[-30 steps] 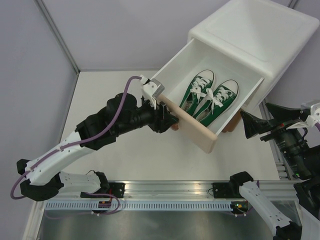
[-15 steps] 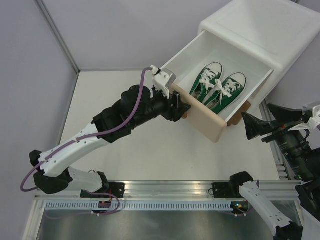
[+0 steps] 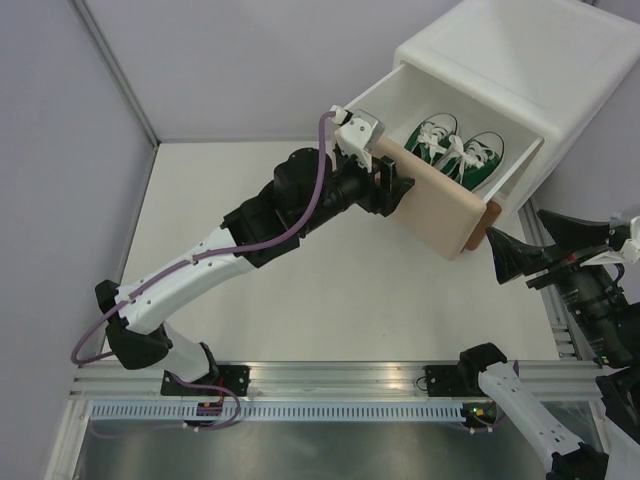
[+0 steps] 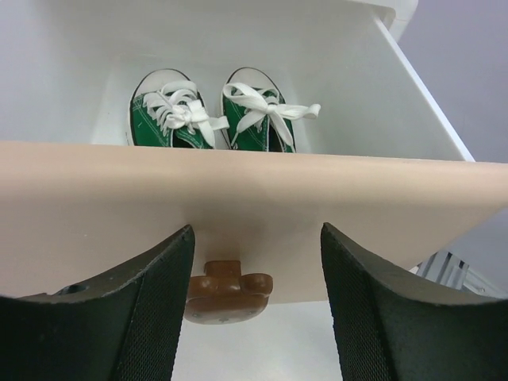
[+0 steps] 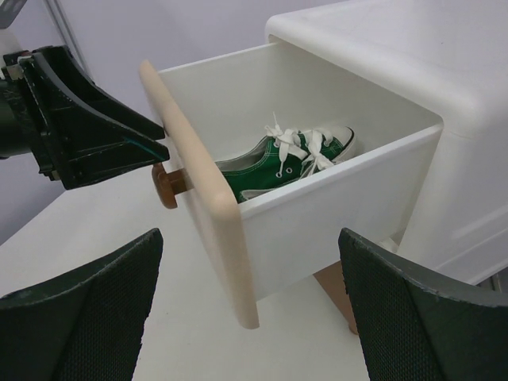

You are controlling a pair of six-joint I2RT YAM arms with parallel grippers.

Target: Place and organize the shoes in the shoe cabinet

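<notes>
Fingers, left arm (image 4: 155, 317): spread apart, gripping nothing. One stands on each side of the bear-shaped knob (image 4: 228, 290) at the front of the shoe cabinet (image 3: 520, 60), with a gap showing only between the knob and the right-hand finger. Their tips are close up to the beige front panel. Whether they press on it cannot be told.

Fingers, right arm (image 5: 87, 317): spread wide, gripping nothing. They are out in front of the shoe cabinet toward its right-hand corner in the top view, well apart from it and aimed at it.

Upper drawer (image 4: 238, 206): white box with a beige front, standing part-way out of the shoe cabinet, its inside open to view from above.

Green shoes (image 5: 282, 163): one pair, white laces and toe caps. They lie side by side on the floor of the upper drawer, upright on their soles, toes toward the body of the shoe cabinet and heels toward the beige front. The laces are tied in loose bows.

Tabletop (image 3: 300, 290): white, carrying the shoe cabinet at its far right corner
</notes>
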